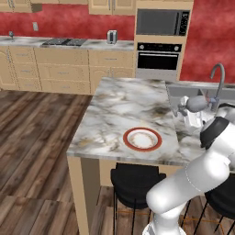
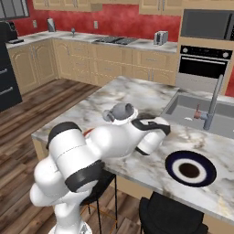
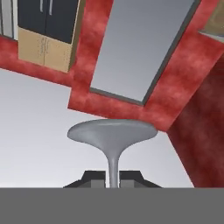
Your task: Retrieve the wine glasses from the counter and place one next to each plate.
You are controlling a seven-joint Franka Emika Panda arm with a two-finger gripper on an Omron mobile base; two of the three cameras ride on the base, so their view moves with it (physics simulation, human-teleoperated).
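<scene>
A wine glass (image 3: 112, 139) sits in the hand (image 3: 113, 178), its thin stem pinched between the two dark fingertips (image 3: 94, 178) and its round foot spread wide just beyond them in the hand view, so the hand is clenched on the stem. From the base cameras the same glass (image 1: 196, 103) lies roughly on its side at the end of the arm, its grey bowl (image 2: 119, 113) pointing back toward the wrist, above the marble worktop (image 1: 119, 108). Below and to one side of the hand, the white plate with the orange-red rim (image 1: 142, 139) lies flat on the worktop, well apart from the glass. On the other side of the hand, the dark plate with the white ring (image 2: 190, 168) lies near the worktop's front edge. Beyond the hand are the sink (image 2: 188, 109) and its curved tap (image 2: 214, 103). Black stools (image 1: 135, 181) stand under the worktop's near edge.
</scene>
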